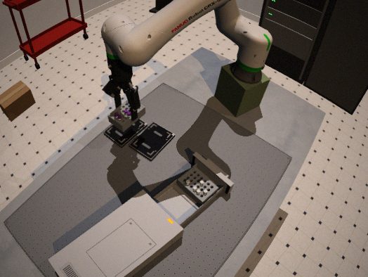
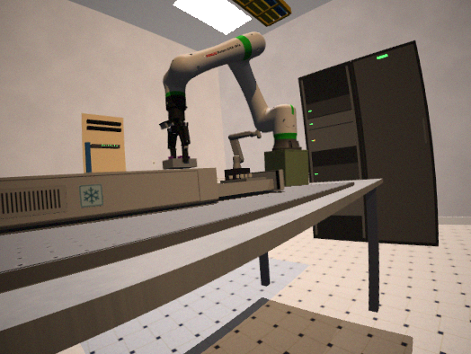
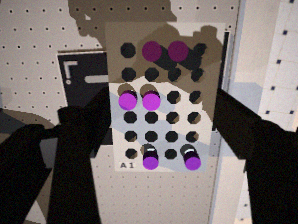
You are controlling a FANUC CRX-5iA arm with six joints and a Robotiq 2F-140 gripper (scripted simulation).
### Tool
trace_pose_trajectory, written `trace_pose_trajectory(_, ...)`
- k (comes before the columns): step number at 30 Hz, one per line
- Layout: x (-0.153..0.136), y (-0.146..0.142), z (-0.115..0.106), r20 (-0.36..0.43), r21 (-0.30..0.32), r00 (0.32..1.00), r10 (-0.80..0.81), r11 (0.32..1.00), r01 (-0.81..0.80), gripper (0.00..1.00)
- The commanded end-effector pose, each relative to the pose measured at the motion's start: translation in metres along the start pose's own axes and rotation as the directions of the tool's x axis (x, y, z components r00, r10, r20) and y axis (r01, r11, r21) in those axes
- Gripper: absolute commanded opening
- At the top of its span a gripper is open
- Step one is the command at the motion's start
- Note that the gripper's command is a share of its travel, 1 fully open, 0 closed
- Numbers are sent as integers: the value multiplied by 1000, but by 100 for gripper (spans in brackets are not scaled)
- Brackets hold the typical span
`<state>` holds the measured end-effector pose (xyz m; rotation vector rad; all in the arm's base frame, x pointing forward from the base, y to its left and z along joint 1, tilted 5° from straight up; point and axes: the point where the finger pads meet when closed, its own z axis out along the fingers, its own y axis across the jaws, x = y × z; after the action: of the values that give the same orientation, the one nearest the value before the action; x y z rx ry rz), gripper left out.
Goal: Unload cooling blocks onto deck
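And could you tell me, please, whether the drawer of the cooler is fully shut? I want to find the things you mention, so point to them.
No, the drawer (image 1: pixel 209 200) (image 2: pixel 247 188) stands pulled out of the cooler (image 1: pixel 116 239) (image 2: pixel 148 190), with the white-capped block (image 1: pixel 207 182) visible inside it.

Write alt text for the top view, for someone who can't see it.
A robot arm's gripper holds a violet-capped cooling block above the farther of two dark deck slots. The white-capped block sits in the open drawer of a pale cooler, whose lamp glows amber.
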<state>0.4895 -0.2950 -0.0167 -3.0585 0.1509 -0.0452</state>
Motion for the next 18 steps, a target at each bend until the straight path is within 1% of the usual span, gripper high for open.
trace_pose_trajectory(1,-2,8,-1,-2,-1,1000,0,1000,0,10)
trace_pose_trajectory(13,-12,38,-1,-2,-2,1000,0,1000,0,10)
trace_pose_trajectory(18,-15,45,-1,-2,-2,1000,0,1000,0,10)
